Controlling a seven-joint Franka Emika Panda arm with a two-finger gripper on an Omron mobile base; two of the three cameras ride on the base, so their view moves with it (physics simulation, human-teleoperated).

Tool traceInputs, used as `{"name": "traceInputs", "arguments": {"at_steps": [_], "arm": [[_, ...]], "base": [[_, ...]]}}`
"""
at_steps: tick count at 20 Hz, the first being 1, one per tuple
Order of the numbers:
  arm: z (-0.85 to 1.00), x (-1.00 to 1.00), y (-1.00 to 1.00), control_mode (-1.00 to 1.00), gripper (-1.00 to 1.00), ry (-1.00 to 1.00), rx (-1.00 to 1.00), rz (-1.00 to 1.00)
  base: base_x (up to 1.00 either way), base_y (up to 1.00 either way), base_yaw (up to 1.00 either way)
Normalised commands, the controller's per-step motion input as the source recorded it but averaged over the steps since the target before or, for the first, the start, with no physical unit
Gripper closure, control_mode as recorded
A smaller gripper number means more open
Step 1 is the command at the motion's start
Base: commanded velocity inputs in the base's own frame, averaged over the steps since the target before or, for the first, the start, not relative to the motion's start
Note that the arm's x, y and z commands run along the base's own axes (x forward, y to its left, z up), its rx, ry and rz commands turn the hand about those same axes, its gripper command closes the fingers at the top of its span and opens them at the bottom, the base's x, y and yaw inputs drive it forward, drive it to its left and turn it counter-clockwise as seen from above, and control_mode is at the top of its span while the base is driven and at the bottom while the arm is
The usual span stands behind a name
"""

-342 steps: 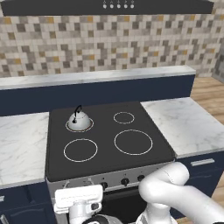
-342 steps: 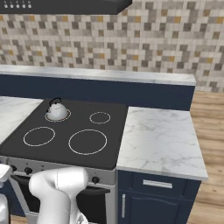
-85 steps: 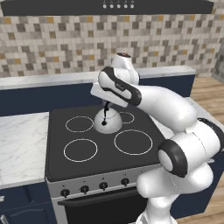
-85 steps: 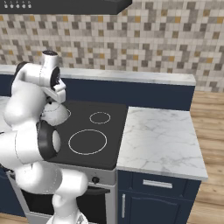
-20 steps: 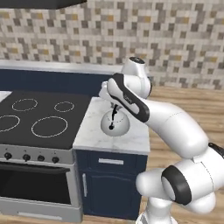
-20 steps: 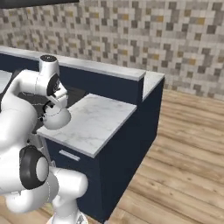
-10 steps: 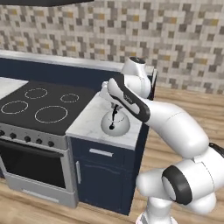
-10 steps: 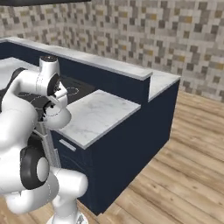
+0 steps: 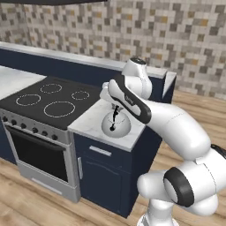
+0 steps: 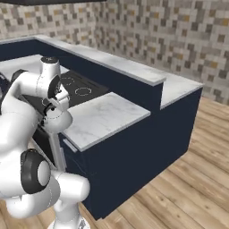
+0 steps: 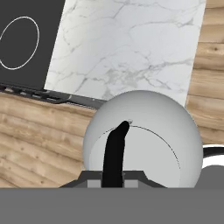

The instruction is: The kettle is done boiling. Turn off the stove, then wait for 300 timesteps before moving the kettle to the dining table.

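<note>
The silver-grey kettle [image 9: 115,124] hangs by its thin black handle [image 11: 114,151] from my gripper [image 9: 116,107], which is shut on that handle. It is lifted clear above the floor in front of the marble counter [image 9: 90,124] just right of the stove [image 9: 48,100]. In the right base view the kettle [image 10: 59,120] hangs under the hand [image 10: 51,104] at the left. The hand view looks straight down on the kettle's dome [image 11: 148,131], with the gripper [image 11: 113,177] at its bottom edge. A white burner ring [image 11: 17,43] shows on the black cooktop. The dining table is out of view.
A raised marble-topped navy ledge [image 10: 134,71] runs behind the stove and counter. A handled navy cabinet [image 9: 103,176] sits below the counter, and the oven door [image 9: 37,156] below the stove. Wooden floor [image 10: 179,188] stretches to the right. The tiled wall [image 9: 176,35] stands behind.
The whole picture has shifted, so the base has moved: the counter's right end and more floor now show. The kettle still hangs from the shut gripper in the same pose.
</note>
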Motion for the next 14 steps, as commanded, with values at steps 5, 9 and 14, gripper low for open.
{"name": "traceInputs", "arguments": {"at_steps": [5,9,14], "arm": [[0.00,0.00,0.00,1.00,1.00,0.00,0.00,0.00],[0.00,0.00,0.00,1.00,1.00,0.00,0.00,0.00],[0.00,0.00,0.00,1.00,1.00,0.00,0.00,0.00]], "base": [[0.01,-0.64,0.32],[-0.01,-0.66,0.34],[-0.05,-0.62,0.35]]}}
